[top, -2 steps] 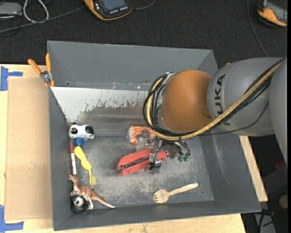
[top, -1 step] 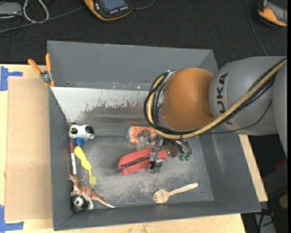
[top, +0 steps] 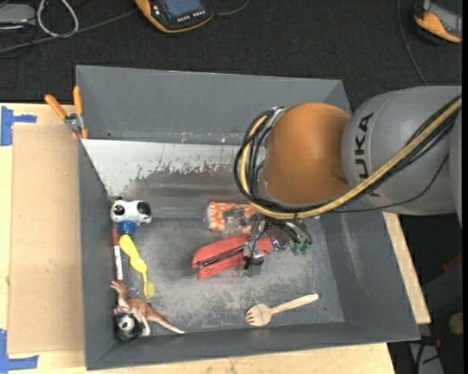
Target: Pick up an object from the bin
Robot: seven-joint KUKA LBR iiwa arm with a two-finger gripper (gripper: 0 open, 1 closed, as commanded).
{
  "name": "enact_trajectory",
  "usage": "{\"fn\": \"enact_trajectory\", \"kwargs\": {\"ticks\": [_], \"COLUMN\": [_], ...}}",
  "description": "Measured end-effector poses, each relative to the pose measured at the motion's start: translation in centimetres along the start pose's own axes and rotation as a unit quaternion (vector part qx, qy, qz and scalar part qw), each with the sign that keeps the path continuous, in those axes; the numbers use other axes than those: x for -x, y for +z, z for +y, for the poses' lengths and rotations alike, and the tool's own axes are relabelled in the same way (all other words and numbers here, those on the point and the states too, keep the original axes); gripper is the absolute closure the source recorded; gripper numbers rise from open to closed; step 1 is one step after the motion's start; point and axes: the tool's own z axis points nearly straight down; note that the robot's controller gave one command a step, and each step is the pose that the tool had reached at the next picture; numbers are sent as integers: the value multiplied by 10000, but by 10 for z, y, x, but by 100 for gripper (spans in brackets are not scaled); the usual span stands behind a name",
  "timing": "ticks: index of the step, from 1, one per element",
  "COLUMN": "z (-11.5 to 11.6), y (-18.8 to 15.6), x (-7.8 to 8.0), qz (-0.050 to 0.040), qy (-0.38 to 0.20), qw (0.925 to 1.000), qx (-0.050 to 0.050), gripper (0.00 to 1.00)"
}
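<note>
Red stapler (top: 218, 257) is the thing your gripper (top: 253, 260) is at: it lies flat near the middle of the bin (top: 179, 100), and the gripper is low at its right end, just in front of an orange packet (top: 221, 215). You cannot tell if the gripper is open or closed, because the arm hides that place. I judge the pick is not done: the stapler seems to rest on the floor, so the lifting is left.

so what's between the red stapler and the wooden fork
Nothing; the camera view shows bare grey bin floor between the red stapler and the wooden fork.
</note>
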Motion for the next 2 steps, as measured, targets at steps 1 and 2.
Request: {"fn": "enact_trajectory", "kwargs": {"ticks": [1, 2], "z": [0, 0], "y": [-20, -26], "x": [1, 0], "qz": [-20, -13], "qy": [3, 6], "qw": [10000, 10000], "qx": [-2, -2], "gripper": [100, 100]}}
